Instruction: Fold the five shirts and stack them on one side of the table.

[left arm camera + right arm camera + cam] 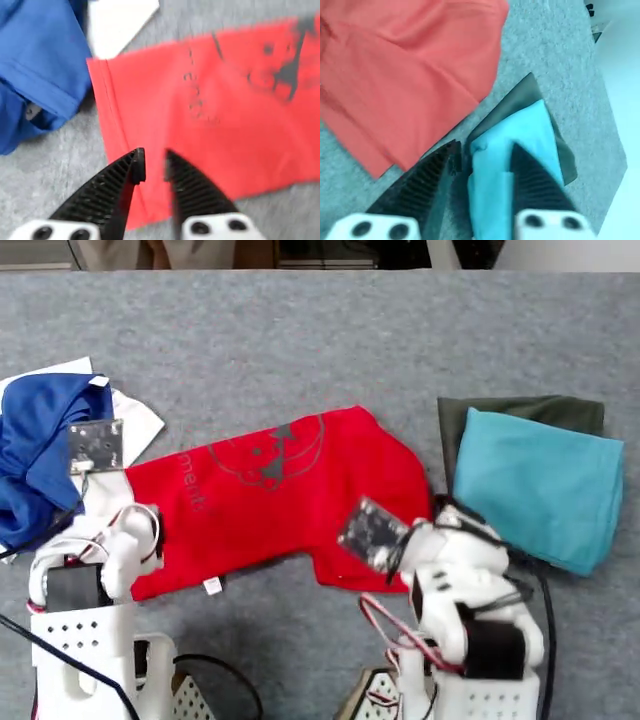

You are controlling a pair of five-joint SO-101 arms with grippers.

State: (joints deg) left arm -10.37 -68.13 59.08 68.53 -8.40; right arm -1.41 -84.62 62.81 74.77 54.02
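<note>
Left claw, state: my left claw (154, 164) is released, the jaws a narrow gap apart with nothing pinched between them.
Left claw, position: it hangs over the red shirt (225, 100), at the short hemmed edge nearest the blue shirt (35, 65). I cannot tell whether the fingertips (137, 160) touch the cloth.
Right claw, state: my right claw (486, 152) is closing, the jaws partly open and nothing held.
Right claw, position: it sits above a corner of the teal shirt (505, 165), with the red shirt's edge off to one side of it.
Red shirt: lies flat across the middle of the worktop (300, 340), between my two arms. It is print side up, with a dark graphic and lettering showing, and is not folded into a compact packet. A small white label (212, 586) shows at its near edge.
Teal shirt: folded into a neat rectangle on my right side of the worktop, resting on the dark green shirt (530, 408).
Dark green shirt: folded, under the teal one, with its far edge and one side strip showing.
Blue shirt: crumpled in a heap on my left side, just beside the red shirt's hem.
White shirt (138, 425): partly under the blue heap. One corner sticks out towards the red shirt, touching its edge.
Stack status: two shirts folded and stacked on my right. The red, blue and white ones are unfolded.
</note>
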